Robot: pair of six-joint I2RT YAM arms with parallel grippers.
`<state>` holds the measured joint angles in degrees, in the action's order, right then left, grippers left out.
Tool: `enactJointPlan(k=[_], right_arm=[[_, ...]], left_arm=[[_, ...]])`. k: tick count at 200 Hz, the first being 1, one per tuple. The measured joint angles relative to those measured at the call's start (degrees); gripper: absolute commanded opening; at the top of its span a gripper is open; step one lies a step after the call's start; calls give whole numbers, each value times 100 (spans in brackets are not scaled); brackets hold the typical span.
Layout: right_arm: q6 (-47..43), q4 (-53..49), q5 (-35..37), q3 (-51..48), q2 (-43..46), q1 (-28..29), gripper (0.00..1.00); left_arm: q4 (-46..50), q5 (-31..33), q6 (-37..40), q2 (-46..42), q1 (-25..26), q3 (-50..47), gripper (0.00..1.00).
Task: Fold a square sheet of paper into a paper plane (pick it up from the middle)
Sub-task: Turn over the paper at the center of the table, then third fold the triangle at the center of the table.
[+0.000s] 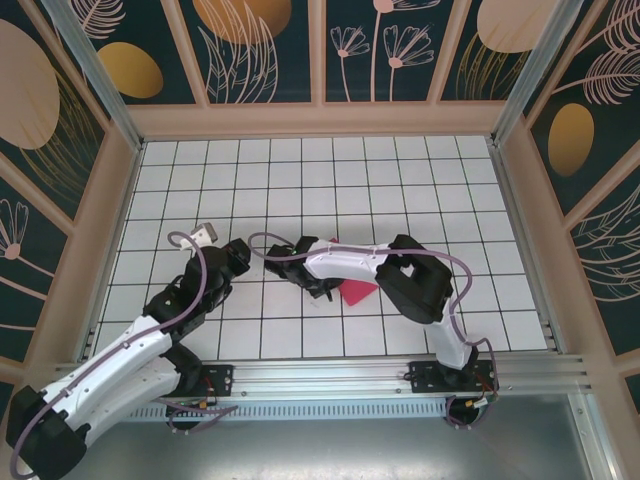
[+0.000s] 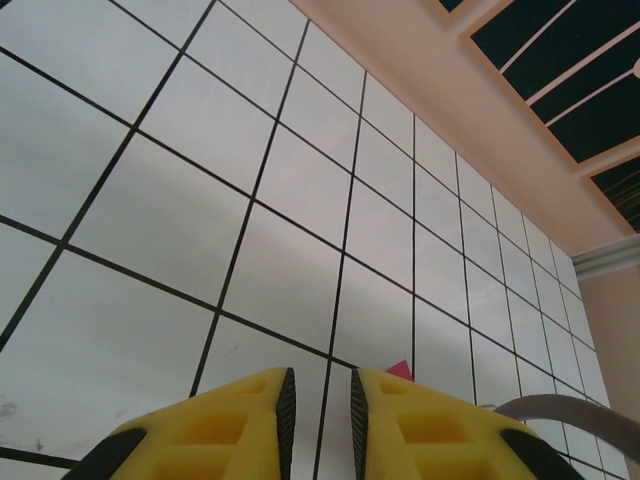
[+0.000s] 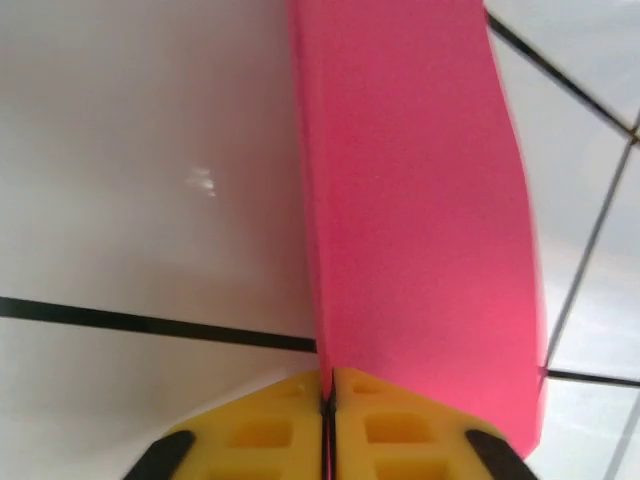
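Red-pink paper, its near edge tight in the right gripper

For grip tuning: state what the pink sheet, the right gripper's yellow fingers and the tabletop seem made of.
Sheet: thin paper, matte pink, bending in a soft curve. Fingers of the right gripper: probably moulded plastic or rubber, matte yellow with recessed pockets. Tabletop: smooth white gridded surface, slightly glossy given the faint highlight; material unclear.

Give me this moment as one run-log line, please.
right claw: shut on red paper | left claw: slightly open, empty
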<state>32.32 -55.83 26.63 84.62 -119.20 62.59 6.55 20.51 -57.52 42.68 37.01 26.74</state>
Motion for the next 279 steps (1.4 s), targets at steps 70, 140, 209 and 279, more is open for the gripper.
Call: enactJointPlan(k=[70,140,209,279], right_arm=[[55,1307,-1357,-682,743,-236,43],[214,3427,-2726,-3497,4188,-1899,44],[-90,4710,-4806,-5163,4527,-3869,44],[-610,5368,-5801,-5115,3436,-3991,44]], left_arm=[[-107,-299,114,374,0,-31,27],[-1237,-2055,461,2677,186,522,19],[-1530,-3123,608,5021,1032,1998,18],[-1513,-3451,623,5949,1058,2288,16]])
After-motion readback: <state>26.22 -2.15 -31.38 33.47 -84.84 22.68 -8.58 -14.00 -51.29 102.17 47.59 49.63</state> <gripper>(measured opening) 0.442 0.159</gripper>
